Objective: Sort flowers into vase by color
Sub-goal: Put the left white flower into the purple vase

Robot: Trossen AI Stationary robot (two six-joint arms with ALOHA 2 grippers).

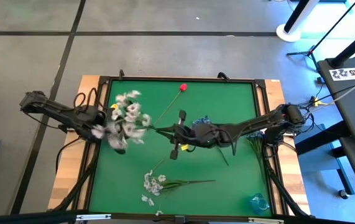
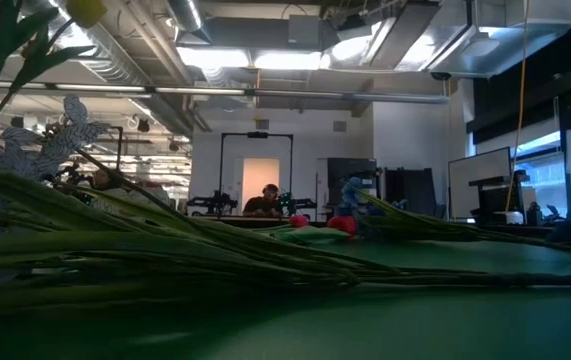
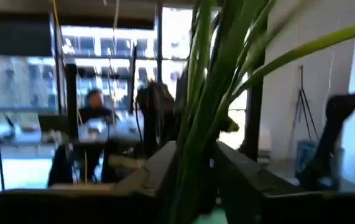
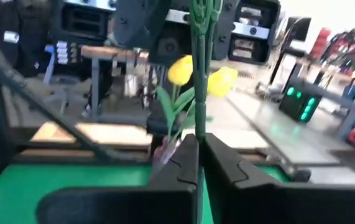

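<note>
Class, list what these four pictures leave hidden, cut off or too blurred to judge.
- Left gripper: high view, white blossoms cover its fingertips.
- Stems: left wrist view, cut off at the top edge; flower colour unseen.
- Vase: high view, too small to tell contents.
- Low view: foreground stems block most of the table.
</note>
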